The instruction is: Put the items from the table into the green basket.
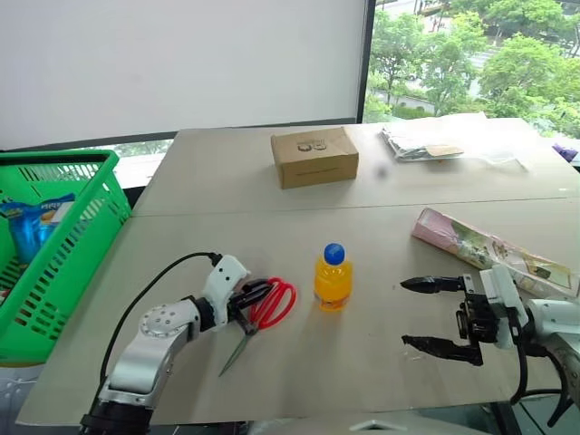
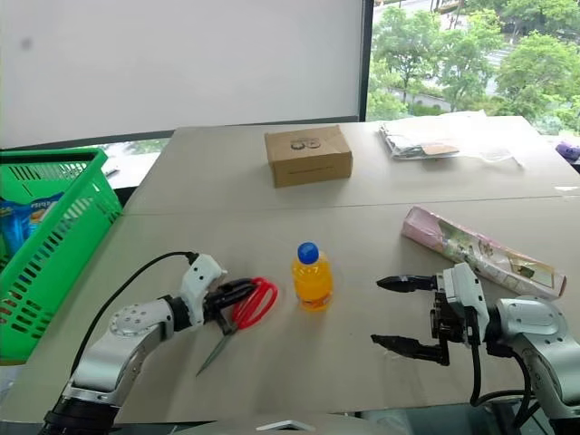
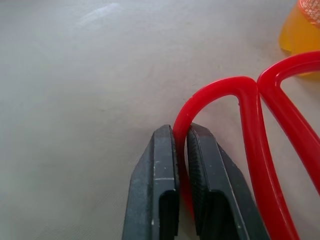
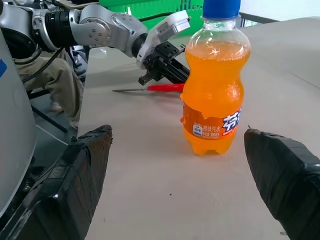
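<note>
Basket (image 1: pixel 63 236), bright green lattice plastic w/ thick rim, sat off the table's (image 1: pixel 272 195) left edge, blue packets inside. Left gripper (image 1: pixel 246 300) was clenched on a glossy red loop of the scissors (image 1: pixel 265 313), steel blades flat on matte beige top. Rounded orange bottle (image 1: pixel 333 277), blue cap, stood upright centre; brown cardboard box (image 1: pixel 314 157) sat behind. Right gripper (image 1: pixel 435 314) gaped wide, empty, facing the bottle; flat pink packet (image 1: pixel 494 252) lay beyond.

Silver-grey metal arms with rounded joint housings, screw holes dotting the left elbow. White casing behind each gripper: left gripper (image 1: pixel 256 295), right gripper (image 1: pixel 437 315). Black ribbed fingers (image 3: pixel 162 200), tapered. Thin black cables looping along both forearms.
</note>
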Motion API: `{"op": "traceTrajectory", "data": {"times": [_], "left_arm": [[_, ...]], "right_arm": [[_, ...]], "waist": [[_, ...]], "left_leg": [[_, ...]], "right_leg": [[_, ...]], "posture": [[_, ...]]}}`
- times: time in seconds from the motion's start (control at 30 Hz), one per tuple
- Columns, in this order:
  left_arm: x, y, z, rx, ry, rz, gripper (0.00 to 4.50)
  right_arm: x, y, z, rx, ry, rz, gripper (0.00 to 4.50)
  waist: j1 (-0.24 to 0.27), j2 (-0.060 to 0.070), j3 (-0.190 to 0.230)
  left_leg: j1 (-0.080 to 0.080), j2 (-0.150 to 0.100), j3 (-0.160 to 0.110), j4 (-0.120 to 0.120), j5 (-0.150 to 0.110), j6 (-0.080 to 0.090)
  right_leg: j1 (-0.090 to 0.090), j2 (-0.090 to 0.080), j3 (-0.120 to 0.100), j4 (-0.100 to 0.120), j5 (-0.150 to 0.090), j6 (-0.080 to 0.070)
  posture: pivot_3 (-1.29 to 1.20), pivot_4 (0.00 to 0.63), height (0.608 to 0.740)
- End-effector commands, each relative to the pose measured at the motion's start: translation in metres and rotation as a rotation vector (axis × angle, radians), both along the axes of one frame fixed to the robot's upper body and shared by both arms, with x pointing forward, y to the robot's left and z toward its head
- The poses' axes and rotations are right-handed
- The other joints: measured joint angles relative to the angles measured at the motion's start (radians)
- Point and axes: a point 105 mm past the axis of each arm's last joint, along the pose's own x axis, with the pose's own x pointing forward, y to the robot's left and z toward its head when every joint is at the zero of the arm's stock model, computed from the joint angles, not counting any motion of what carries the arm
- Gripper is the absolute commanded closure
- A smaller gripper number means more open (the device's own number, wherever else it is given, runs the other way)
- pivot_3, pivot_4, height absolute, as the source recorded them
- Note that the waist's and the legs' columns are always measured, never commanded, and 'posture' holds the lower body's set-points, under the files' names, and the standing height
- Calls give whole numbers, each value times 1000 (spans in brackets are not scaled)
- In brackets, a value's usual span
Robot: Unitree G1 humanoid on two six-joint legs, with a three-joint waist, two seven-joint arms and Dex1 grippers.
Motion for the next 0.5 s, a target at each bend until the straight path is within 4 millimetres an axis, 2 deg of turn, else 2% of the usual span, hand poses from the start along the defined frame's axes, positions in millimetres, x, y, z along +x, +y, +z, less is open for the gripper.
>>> {"op": "traceTrajectory", "data": {"times": [0.03, 0.13, 0.23, 0.33, 0.5], "left_arm": [[3, 7, 1, 19, -8, 16, 4440], [18, 14, 11, 8, -65, 69, 4440], [49, 34, 27, 10, -162, 249, 4440], [74, 48, 49, -40, -239, 378, 4440], [122, 81, 98, -127, -388, 596, 4440]], "right_arm": [[3, 4, 7, 17, -56, 10, 0], [7, 6, 13, 47, -75, -11, 0], [18, 6, 27, 121, -110, -74, 0], [29, 4, 39, 173, -141, -130, 0], [50, 4, 52, 229, -180, -246, 0]], "waist": [[0, 0, 0], [1, 0, 0], [4, 0, 2], [4, -2, 2], [2, -6, 3]], "left_leg": [[0, 0, 0, 0, 0, 0], [0, 0, 0, 0, 0, 0], [0, 0, 0, 0, 0, 0], [0, 0, -1, 3, 0, -1], [-2, 0, -1, 4, 1, 0]], "right_leg": [[0, 0, 0, 0, 0, 0], [0, 0, 0, 0, 0, 0], [0, 0, 0, 1, 0, 0], [0, 1, -2, 2, 1, 2], [0, 1, -2, 1, 5, 0]], "posture": [[-104, 0, 740], [-107, 0, 740], [-109, 0, 740], [-108, 0, 740], [-98, 0, 740]]}}
